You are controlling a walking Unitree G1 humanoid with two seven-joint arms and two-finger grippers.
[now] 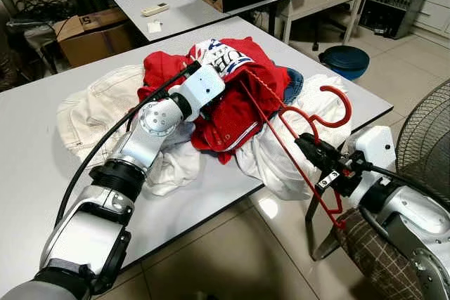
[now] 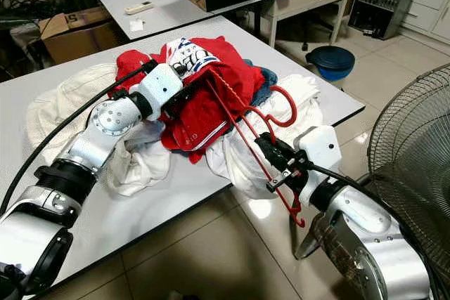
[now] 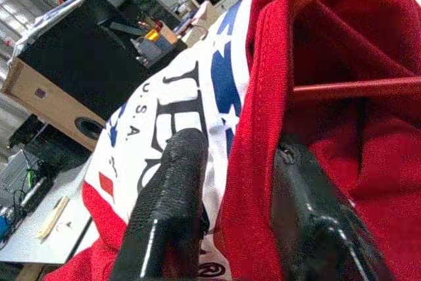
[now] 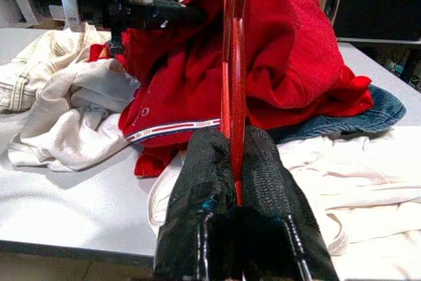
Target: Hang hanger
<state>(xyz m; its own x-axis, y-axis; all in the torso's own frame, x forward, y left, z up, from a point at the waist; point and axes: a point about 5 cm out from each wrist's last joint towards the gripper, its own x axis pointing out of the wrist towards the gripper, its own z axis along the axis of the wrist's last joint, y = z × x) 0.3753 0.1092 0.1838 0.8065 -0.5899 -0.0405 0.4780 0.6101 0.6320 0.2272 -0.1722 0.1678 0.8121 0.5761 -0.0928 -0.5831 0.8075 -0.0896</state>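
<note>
White table [image 1: 42, 166] w/ a heap of clothes. Right gripper [image 4: 235, 162] has its 2 fingers clamped on the red hanger [image 1: 292, 131] at the table's near edge; hanger's far end sits inside the red shirt [image 1: 242, 96]. Left gripper [image 3: 230, 182] is open around that shirt's collar, atop the pile.

The hanger [image 1: 302, 121] was red; the shirt [image 1: 242, 96] red with a white, blue-starred print; the bench [image 1: 42, 166] pale grey.
</note>
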